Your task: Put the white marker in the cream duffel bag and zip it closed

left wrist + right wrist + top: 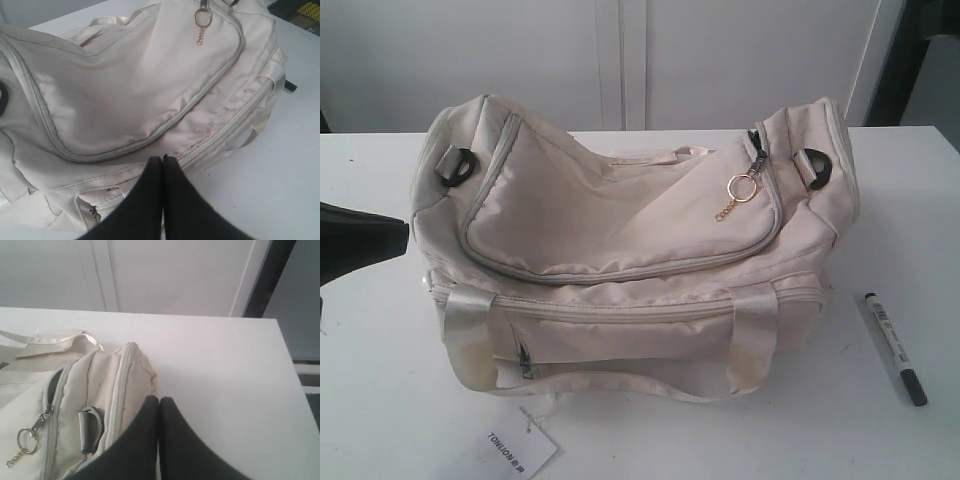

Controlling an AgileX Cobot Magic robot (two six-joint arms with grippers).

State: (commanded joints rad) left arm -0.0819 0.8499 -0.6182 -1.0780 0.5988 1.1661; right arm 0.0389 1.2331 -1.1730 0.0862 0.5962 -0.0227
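white marker [894, 345] lies flat on the white table [920, 200], right of the cream duffel bag [620, 250] and apart from it, black cap toward the near edge, nothing holding it. bag sits mid-table on its base, top sagging in, long side facing the exterior camera. curved top zip runs round the flap, with the gold ring zipper pull [741, 188] hanging at the bag's right end; a short dark gap shows in the zip just by the pull, the rest looks shut. black end ring [457, 167] on the left end, another black ring [818, 167] on the right end. shiny webbing handle [755, 335] loops down the front, and the front pocket zip has a small metal puller [525, 362]. white tonlion tag [520, 445] lies on the table at the front left corner. left gripper [163, 159] has its black fingers pressed together, holding nothing, tips raised clear of the bag. part of the left arm [360, 238] shows dark at the left edge of the exterior view, just beside the bag's left end. right gripper [159, 399] also has its fingers pressed together and empty, held up away from the bag.
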